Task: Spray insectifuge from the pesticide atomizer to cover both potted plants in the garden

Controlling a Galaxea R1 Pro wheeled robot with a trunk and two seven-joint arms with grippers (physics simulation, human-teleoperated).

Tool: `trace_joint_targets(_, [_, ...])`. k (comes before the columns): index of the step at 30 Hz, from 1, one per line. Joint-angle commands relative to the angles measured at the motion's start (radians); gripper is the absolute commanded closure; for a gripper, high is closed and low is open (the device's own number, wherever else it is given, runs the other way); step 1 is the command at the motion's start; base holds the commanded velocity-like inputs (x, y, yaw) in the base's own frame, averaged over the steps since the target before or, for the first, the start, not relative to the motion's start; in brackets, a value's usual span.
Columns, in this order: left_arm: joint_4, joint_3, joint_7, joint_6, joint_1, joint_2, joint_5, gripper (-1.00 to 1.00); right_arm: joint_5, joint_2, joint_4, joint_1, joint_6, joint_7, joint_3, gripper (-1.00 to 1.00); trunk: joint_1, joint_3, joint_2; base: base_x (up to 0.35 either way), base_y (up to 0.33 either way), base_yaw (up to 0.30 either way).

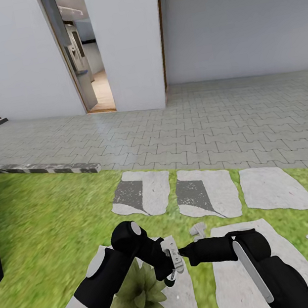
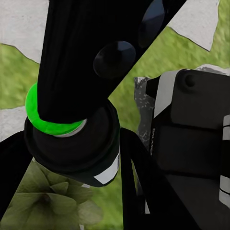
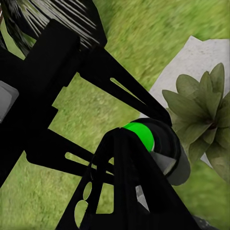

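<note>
Potted plant [image 1: 139,299] on near stepping stone [image 1: 186,299], under left arm. Atomizer not identifiable. Left gripper [image 1: 171,264] and right gripper [image 1: 197,231] meeting mid-frame above lawn [image 1: 51,226]; grip state of both unclear. Paved patio [image 1: 208,120] beyond.

I am looking down over the lawn [image 1: 49,216], with the paved patio [image 1: 208,120] lying beyond it and the house wall [image 1: 7,58] and doorway [image 1: 85,55] at the far side. Stepping stones [image 1: 205,193] are lying in a row ahead of me. A potted plant [image 1: 138,297] is sitting on the near stone [image 1: 183,299], under my left arm [image 1: 99,278]; my right arm [image 1: 262,261] is reaching in from the right.
</note>
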State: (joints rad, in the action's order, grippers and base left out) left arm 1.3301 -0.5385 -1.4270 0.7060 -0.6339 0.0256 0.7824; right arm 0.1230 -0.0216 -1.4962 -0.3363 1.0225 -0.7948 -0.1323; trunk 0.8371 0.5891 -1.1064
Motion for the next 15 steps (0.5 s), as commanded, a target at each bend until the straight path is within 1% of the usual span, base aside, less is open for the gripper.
trace_joint_targets(1, [0.001, 0.000, -0.009, 0.010, -0.001, 0.000, 0.008, 1.00, -0.034, 0.000, 0.001, 0.000, -0.005, 0.006, 0.000, 1.00, 0.000, 0.001, -0.001, 0.000, 0.000, 0.000])
trace_joint_targets(15, [-0.005, 0.002, -0.004, 0.010, 0.000, -0.001, 0.008, 1.00, -0.033, 0.000, 0.001, 0.000, -0.005, 0.006, 0.000, 1.00, 0.000, 0.001, -0.001, 0.000, 0.000, 0.000])
